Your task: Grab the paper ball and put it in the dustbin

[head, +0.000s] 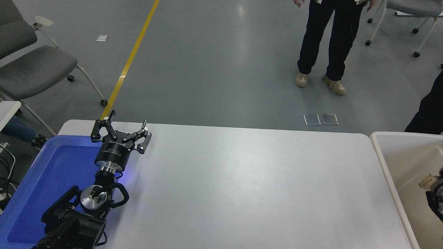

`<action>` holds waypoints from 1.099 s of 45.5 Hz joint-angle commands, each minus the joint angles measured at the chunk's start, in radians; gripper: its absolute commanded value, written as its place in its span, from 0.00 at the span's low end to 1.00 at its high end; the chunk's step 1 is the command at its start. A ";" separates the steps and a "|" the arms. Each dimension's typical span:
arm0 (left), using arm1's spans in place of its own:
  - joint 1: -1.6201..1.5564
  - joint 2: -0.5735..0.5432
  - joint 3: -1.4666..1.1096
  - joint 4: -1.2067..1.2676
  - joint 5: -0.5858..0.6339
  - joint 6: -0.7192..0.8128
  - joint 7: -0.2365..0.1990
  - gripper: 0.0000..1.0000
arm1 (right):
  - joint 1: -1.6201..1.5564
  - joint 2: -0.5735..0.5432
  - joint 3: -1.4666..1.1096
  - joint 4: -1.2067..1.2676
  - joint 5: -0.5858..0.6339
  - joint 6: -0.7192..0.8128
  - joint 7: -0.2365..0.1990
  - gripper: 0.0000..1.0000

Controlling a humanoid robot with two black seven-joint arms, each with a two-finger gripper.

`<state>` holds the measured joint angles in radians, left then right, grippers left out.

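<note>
My left arm is lying at the lower left of the frame, reaching up and away over the near edge of the blue tray [52, 173], and my left gripper [121, 133] is hovering at the tray's upper right corner with its fingers spread wide, holding nothing. My right arm is only just showing at the right edge of the frame: a sliver of my right gripper [436, 200] is poking in over the inside of the dustbin [382, 155], and I cannot tell whether its fingers are spread or pressed together, because most of it is cut off by the frame.

The paper ball [427, 180] is sitting at the right edge too, inside the dustbin's outline and touching or just above the black of my right gripper; whether I am gripping it or it is loose I cannot tell.

Counting what is here: one paper ball, one dustbin at the lower right, one blue tray at the lower left, one white table [242, 186] between them. On the floor at the top I am seeing one person's legs [328, 41] standing at the upper right, a second dark figure [427, 114] at the right edge just above the dustbin, one grey chair [31, 65] at the upper left and part of another chair [408, 14] in the upper right corner.
</note>
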<state>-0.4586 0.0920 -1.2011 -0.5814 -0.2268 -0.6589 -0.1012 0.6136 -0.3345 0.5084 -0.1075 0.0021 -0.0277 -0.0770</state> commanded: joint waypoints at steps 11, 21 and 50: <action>0.000 0.000 0.000 0.000 0.000 -0.001 0.000 0.99 | -0.012 0.002 0.052 -0.001 0.064 -0.020 -0.006 1.00; 0.000 0.000 0.000 0.000 0.001 -0.001 0.000 0.99 | -0.011 -0.003 0.052 -0.001 0.068 -0.015 -0.006 1.00; 0.000 0.000 0.002 0.000 0.001 -0.001 0.000 0.99 | 0.192 -0.090 -0.221 0.170 0.064 0.025 -0.004 1.00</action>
<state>-0.4587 0.0921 -1.2005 -0.5814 -0.2257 -0.6598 -0.1012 0.7076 -0.3791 0.4394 -0.0632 0.0665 -0.0100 -0.0827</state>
